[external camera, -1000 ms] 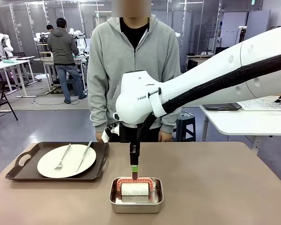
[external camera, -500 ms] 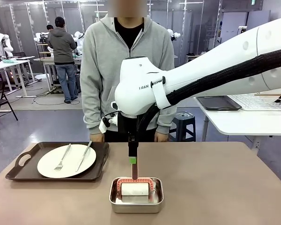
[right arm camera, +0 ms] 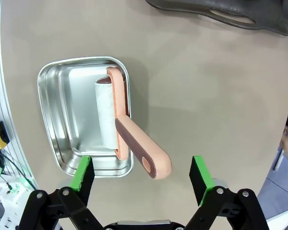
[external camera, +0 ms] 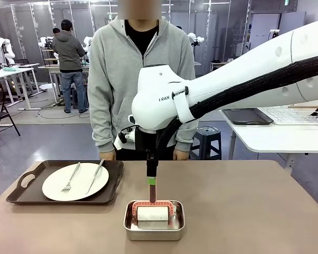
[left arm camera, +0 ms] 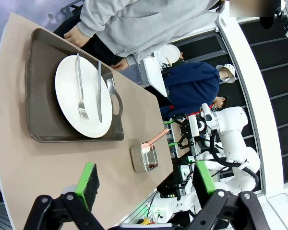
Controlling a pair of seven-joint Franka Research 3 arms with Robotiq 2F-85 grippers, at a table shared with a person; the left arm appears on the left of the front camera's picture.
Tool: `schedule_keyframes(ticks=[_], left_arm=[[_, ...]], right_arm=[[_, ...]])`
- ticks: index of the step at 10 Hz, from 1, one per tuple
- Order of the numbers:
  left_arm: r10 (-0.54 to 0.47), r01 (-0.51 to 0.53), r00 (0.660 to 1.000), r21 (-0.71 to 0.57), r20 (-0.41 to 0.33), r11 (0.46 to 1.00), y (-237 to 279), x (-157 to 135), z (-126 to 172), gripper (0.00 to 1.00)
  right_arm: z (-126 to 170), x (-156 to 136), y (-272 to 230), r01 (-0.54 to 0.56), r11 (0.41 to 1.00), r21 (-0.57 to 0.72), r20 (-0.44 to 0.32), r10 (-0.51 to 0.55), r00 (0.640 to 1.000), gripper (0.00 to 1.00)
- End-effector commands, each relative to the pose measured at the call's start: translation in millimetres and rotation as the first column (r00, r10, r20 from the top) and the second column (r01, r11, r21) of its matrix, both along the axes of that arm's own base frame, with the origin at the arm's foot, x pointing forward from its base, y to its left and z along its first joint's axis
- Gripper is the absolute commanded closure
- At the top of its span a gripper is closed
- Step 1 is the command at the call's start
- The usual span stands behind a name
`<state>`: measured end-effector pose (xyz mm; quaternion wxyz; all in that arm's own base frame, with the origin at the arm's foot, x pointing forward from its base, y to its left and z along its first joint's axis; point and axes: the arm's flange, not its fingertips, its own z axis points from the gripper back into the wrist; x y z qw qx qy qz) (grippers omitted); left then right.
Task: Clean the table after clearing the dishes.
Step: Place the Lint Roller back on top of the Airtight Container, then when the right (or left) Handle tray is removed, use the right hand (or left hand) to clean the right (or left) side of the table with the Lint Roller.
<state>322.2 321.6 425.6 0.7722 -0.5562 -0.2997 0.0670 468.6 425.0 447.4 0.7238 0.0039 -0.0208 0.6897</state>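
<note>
On the tan table (external camera: pixel 254 211) a dark tray (external camera: pixel 21 196) at the left carries a white plate (external camera: pixel 75 181) with a fork (external camera: pixel 71 177) and a knife (external camera: pixel 95 175). The tray (left arm camera: pixel 38 96) and plate (left arm camera: pixel 81 100) also appear in the left wrist view, beyond my open, empty left gripper (left arm camera: pixel 146 177). My right gripper (external camera: pixel 151 182) hangs over a steel pan (external camera: pixel 128 228) holding a lint roller (external camera: pixel 152 212). In the right wrist view the right gripper (right arm camera: pixel 140 177) is open, and the roller's pink handle (right arm camera: pixel 144 155) rises between the pads without touching them.
A person in a grey hoodie stands at the far edge, one hand (external camera: pixel 107 155) near the tray and the other hand (external camera: pixel 180 154) behind my arm. A white side table (external camera: pixel 275 138) with a wire rack stands at the right. The pan (right arm camera: pixel 53 96) sits near the table's front edge.
My right gripper has let go of the roller handle and risen a little above the pan. The roller stays in the pan. The person has shifted slightly left.
</note>
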Motion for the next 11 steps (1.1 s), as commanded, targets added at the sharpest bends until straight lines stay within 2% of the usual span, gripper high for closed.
schedule_keyframes(ticks=[1,11], left_arm=[[0.000,0.000,1.000,0.000,0.009,1.000,1.0,-2.4,1.1,0.00],[0.000,0.000,1.000,0.000,0.009,1.000,1.0,-2.4,1.1,0.00]], right_arm=[[-0.1,-3.0,2.2,-0.021,1.000,-0.001,0.001,0.021,1.000,0.00],[-0.1,-3.0,2.2,-0.021,1.000,-0.001,0.001,0.021,1.000,0.00]])
